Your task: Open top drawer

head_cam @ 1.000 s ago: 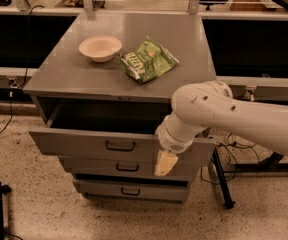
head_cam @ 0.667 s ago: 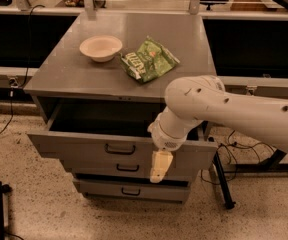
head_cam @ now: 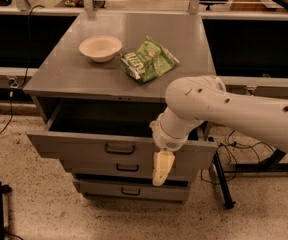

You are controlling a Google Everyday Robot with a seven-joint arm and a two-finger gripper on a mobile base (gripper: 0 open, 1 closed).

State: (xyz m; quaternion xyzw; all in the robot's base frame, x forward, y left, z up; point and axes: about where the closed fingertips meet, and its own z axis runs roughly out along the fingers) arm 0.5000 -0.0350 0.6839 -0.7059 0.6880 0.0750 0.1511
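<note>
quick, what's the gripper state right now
Gripper: open or closed cannot be told; it hangs in front of the top drawer, right of its handle.

— We see matt grey metal on the top drawer (head_cam: pixel 74 146) and on the surface (head_cam: pixel 84 74) above it.
— We agree. The arm (head_cam: pixel 224 109) looks like smooth white plastic, and its cream hand (head_cam: pixel 162 169), hanging before that drawer's front, looks matt. We'd call the bag (head_cam: pixel 149 59) glossy and crinkled, the bowl (head_cam: pixel 100 48) smooth, the floor (head_cam: pixel 29 199) speckled stone.

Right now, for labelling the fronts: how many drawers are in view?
3, stacked: top drawer pulled out; middle drawer under it; bottom drawer lowest. The gripper hangs before the middle drawer's right end.
</note>
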